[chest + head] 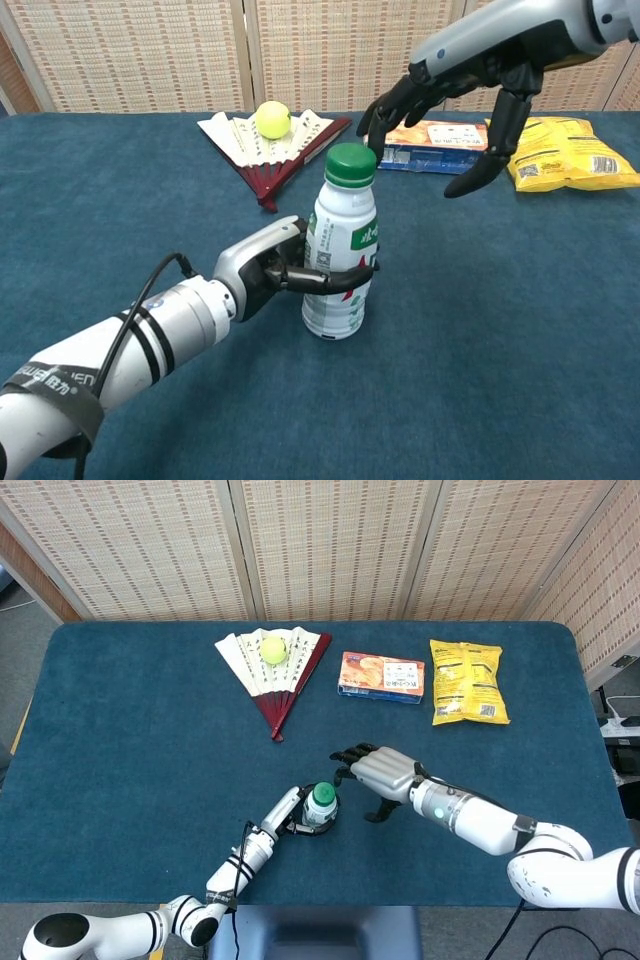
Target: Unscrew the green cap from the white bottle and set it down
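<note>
White bottle [340,265] stood upright near the front edge of the blue table [130,740], green cap [350,165] screwed on. Left hand [285,270] gripped the bottle body, fingers wrapped round it. Right hand [470,90] hovered just beside and above the cap, fingers spread, holding nothing. Along the far edge: fan [275,670] with a tennis ball [273,649] resting on it, box [381,676], yellow bag [466,681]. Bare cloth on the left side.

Tennis ball [274,649] on paper fan [268,673]; snack box [381,676]; yellow bag [466,682].
</note>
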